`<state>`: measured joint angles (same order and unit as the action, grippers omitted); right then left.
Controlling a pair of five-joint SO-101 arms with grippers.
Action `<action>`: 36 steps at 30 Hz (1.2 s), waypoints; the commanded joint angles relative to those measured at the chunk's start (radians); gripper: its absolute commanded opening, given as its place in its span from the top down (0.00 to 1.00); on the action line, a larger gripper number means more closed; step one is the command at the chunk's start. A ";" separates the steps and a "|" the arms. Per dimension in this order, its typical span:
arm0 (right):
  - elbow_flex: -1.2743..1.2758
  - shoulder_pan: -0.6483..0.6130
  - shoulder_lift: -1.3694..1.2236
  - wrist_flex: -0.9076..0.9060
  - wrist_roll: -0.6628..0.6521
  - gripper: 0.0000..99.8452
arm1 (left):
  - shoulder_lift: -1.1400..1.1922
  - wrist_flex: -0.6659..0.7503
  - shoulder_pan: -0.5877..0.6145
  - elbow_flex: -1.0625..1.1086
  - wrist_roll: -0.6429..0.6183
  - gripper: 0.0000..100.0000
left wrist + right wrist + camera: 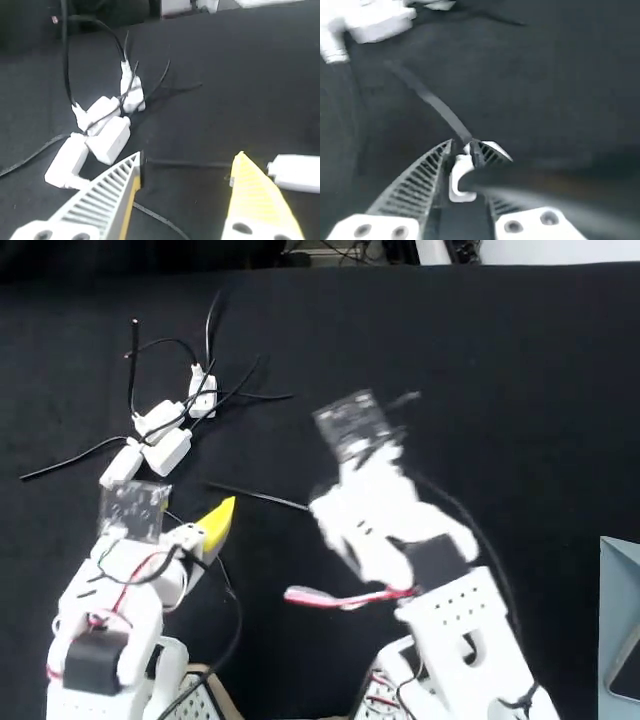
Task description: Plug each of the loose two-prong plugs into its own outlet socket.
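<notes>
- right gripper (462,146): jaws narrow, pinching a white two-prong plug (460,182), long axis along the jaws
- its black cable (427,100) points toward the socket cluster (370,22) on the counter (500,360)
- left gripper (189,159): jaws wide, empty, nearer that cluster

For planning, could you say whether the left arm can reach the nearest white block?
Probably yes: the open left claw sits just short of the white block, only a thin cable nearby.
</notes>
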<state>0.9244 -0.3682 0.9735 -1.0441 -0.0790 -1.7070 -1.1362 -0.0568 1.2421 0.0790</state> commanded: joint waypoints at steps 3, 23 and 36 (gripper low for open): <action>-0.059 0.183 0.013 0.002 -0.043 0.99 | 0.353 0.061 -0.030 -0.140 0.092 0.71; 0.016 0.353 0.019 0.052 -0.097 0.99 | 1.352 0.308 -0.232 -0.522 0.397 0.71; 0.033 0.351 0.018 0.080 -0.097 0.99 | 1.738 0.304 -0.283 -0.802 0.523 0.71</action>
<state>0.9643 -0.0245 0.9735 -0.9828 -0.1695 -0.0207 -0.8431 -0.2931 0.5209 0.5393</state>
